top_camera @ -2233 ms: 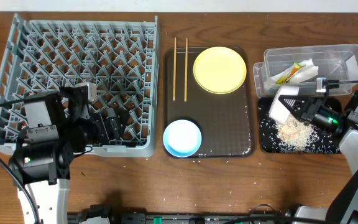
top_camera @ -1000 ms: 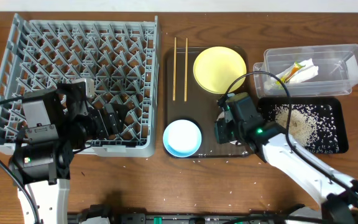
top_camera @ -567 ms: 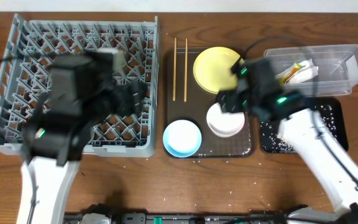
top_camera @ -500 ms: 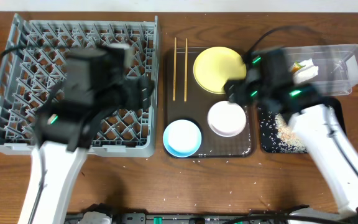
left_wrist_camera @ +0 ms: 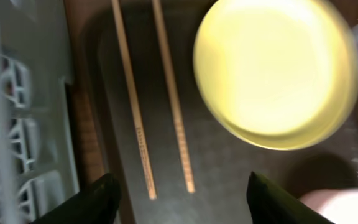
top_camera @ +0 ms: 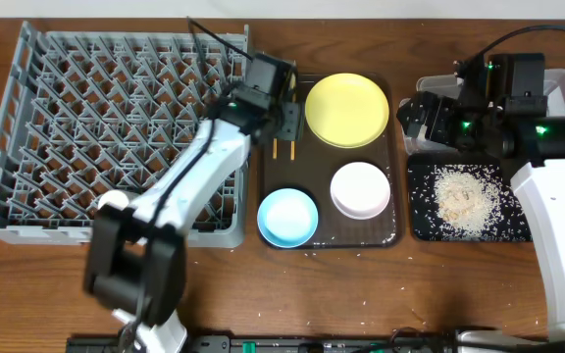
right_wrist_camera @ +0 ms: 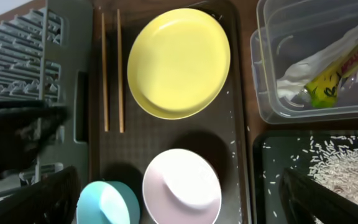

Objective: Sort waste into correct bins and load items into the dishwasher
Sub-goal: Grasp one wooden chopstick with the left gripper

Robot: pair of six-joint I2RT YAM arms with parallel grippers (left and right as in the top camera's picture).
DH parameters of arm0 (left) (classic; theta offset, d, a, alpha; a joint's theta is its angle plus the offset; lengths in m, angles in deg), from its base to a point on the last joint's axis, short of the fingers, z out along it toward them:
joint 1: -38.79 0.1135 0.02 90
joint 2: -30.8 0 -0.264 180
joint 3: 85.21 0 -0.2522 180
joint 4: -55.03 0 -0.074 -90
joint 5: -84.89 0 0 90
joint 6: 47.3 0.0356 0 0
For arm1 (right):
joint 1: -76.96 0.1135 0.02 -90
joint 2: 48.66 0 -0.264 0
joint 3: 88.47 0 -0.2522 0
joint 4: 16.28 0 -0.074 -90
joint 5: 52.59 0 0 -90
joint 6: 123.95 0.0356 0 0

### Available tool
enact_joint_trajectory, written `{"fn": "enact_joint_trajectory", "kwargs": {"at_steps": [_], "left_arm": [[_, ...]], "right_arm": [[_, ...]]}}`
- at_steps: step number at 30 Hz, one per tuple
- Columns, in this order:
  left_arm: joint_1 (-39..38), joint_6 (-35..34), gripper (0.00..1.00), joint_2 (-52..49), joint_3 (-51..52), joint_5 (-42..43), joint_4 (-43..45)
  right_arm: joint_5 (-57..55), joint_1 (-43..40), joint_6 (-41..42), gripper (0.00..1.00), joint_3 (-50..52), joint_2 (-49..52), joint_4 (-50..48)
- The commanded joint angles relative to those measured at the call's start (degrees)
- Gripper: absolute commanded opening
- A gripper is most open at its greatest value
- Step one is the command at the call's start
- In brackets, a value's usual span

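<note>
Above the chopsticks (left_wrist_camera: pixel 132 106) on the brown serving tray (top_camera: pixel 381 235) hangs my left gripper (left_wrist_camera: pixel 188 202), open and empty; the stick ends (top_camera: pixel 276 151) lie just ahead of its fingertips. Also on this tray are the yellow plate (top_camera: pixel 347 110), white bowl (top_camera: pixel 360 189) and blue bowl (top_camera: pixel 287 217). My right gripper (right_wrist_camera: pixel 185 202) is wide open and empty, high over the clear tub. The clear tub (right_wrist_camera: pixel 272 106) holds the napkin (right_wrist_camera: pixel 300 62) and wrapper (right_wrist_camera: pixel 331 78). Rice scraps (top_camera: pixel 462 196) lie heaped in the black tray (top_camera: pixel 420 226).
The grey dish rack (top_camera: pixel 116 118) fills the table's left side, its right wall close beside the chopsticks (left_wrist_camera: pixel 17 124). My left arm reaches across the rack's front right corner. Loose rice grains lie scattered on the brown tray's right edge and the black tray.
My right gripper set the white bowl on the brown tray, opened and drew back right, over the tub. My left arm swung from the rack's front to above the chopsticks.
</note>
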Motion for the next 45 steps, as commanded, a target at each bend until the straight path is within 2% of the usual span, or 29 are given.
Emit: {"fn": "enact_joint_trajectory", "kwargs": {"at_steps": [1, 2, 5, 7, 9, 14, 27, 28, 30, 38, 45], "left_arm": [[-0.3, -1.2, 0.63, -6.4, -4.3, -3.5, 0.6], [-0.4, -1.1, 0.59, -7.9, -5.0, -3.4, 1.1], [-1.6, 0.0, 0.57, -10.6, -5.1, -3.6, 5.0], [-2.7, 0.7, 0.5, -11.5, -5.1, -7.6, 7.0], [-3.1, 0.7, 0.47, -12.2, -5.1, -11.2, 8.0], [-4.0, 0.5, 0.45, -14.7, -5.1, -10.5, 8.6], [-4.1, -3.5, 0.24, -21.0, -4.7, -9.9, 7.1], [-4.1, -3.5, 0.19, -20.6, -4.9, -8.2, 7.1], [-4.0, -3.5, 0.15, -19.5, -5.0, -6.8, 7.1], [-3.7, -3.9, 0.1, -10.9, -5.2, -6.4, 6.1], [-1.0, -3.9, 0.1, 1.2, -5.2, -14.3, -1.9]], "right_arm": [[0.8, -0.1, 0.4, 0.99, -0.4, -0.1, 0.3], [0.8, -0.1, 0.4, 0.99, -0.4, -0.1, 0.7], [0.8, -0.1, 0.4, 0.99, -0.4, -0.1, 1.3], [0.8, -0.1, 0.4, 0.99, -0.4, -0.1, 1.6], [0.8, -0.1, 0.4, 0.99, -0.4, -0.1, 1.7], [0.8, -0.1, 0.4, 0.99, -0.4, -0.1, 1.7], [0.8, -0.1, 0.4, 0.99, -0.4, -0.1, 2.0], [0.8, -0.1, 0.4, 0.99, -0.4, -0.1, 2.1], [0.8, -0.1, 0.4, 0.99, -0.4, -0.1, 2.3], [0.8, -0.1, 0.4, 0.99, -0.4, -0.1, 3.1], [0.8, -0.1, 0.4, 0.99, -0.4, -0.1, 3.5]]}}
